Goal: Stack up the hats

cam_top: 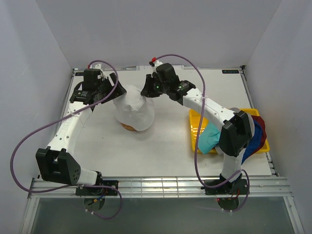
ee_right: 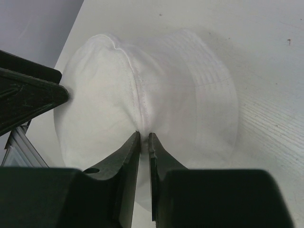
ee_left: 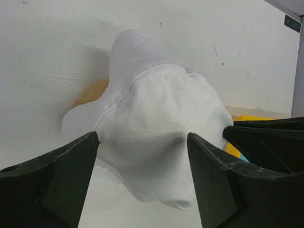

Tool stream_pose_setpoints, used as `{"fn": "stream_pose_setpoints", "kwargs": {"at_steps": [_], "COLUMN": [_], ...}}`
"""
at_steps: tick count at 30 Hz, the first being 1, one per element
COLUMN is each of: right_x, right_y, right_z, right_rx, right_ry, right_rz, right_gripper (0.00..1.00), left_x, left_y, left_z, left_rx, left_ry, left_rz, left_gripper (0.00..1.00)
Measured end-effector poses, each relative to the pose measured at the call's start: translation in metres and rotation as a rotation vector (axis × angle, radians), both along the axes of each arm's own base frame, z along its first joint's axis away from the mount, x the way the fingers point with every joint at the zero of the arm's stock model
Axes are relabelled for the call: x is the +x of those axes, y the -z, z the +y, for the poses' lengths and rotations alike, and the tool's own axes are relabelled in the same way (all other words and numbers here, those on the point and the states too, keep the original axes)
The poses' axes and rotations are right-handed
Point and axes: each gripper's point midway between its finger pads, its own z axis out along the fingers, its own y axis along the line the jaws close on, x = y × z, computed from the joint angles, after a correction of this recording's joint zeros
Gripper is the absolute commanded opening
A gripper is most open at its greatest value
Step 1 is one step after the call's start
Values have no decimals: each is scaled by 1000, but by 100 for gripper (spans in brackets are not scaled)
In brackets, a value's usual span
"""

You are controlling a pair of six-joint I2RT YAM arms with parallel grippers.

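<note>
A white hat (cam_top: 134, 112) is draped over the wooden stand (cam_top: 127, 127) in the middle of the table. My right gripper (cam_top: 146, 92) is at its far right side. In the right wrist view the gripper (ee_right: 145, 135) is shut on a fold of the hat (ee_right: 156, 95) along a seam. My left gripper (cam_top: 114, 92) stands open at the hat's far left side. Its fingers straddle the crown (ee_left: 156, 133) without pinching it. A teal hat (cam_top: 210, 137), a blue hat (cam_top: 253, 144) and a dark red hat (cam_top: 261, 127) lie in the tray.
The yellow tray (cam_top: 195, 122) sits at the right edge of the table, partly hidden by the right arm. The stand's wooden base (ee_left: 90, 92) shows under the hat's brim. White walls close in the table on three sides.
</note>
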Motion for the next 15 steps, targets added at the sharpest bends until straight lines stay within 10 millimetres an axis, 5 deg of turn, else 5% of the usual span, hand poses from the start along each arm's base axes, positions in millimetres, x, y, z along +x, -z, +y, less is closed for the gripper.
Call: {"fn": "stream_pose_setpoints", "kwargs": {"at_steps": [15], "right_x": [0], "right_y": [22], "right_z": [-8], "right_rx": [-35], "right_ry": [16], "right_rz": [43], "right_gripper": [18], "left_x": [15], "left_y": [2], "left_z": [0], "left_rx": [44], "left_ry": [25], "left_rz": [-1], "left_gripper": [88]}}
